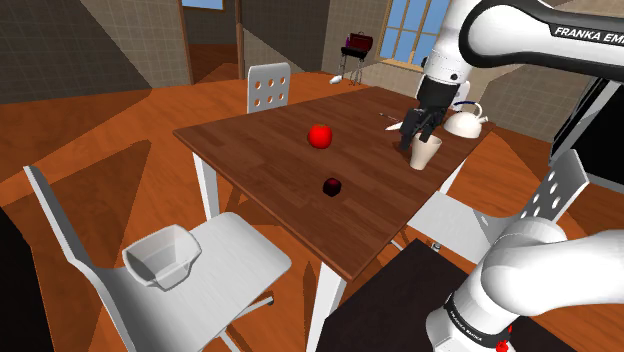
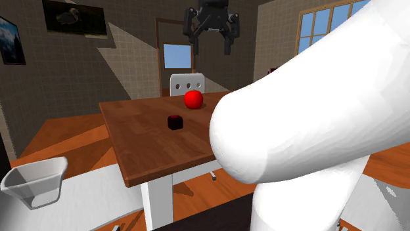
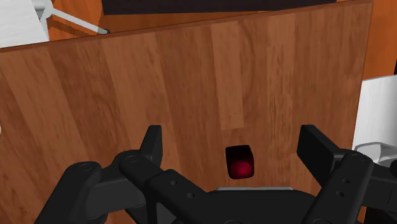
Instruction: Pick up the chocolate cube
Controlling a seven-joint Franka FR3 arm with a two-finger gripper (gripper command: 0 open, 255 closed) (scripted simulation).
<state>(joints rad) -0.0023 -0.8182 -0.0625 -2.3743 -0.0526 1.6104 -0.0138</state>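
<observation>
White tub (image 1: 160,258) on chair (image 1: 245,262), cube (image 1: 333,186) on table (image 1: 250,150)

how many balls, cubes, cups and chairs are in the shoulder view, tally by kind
red ball: 1
dark cube: 1
white cup: 1
white chairs: 3
total: 6

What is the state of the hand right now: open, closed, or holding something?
Hand: open, holding nothing. The dark cube lies untouched on the table.
</observation>
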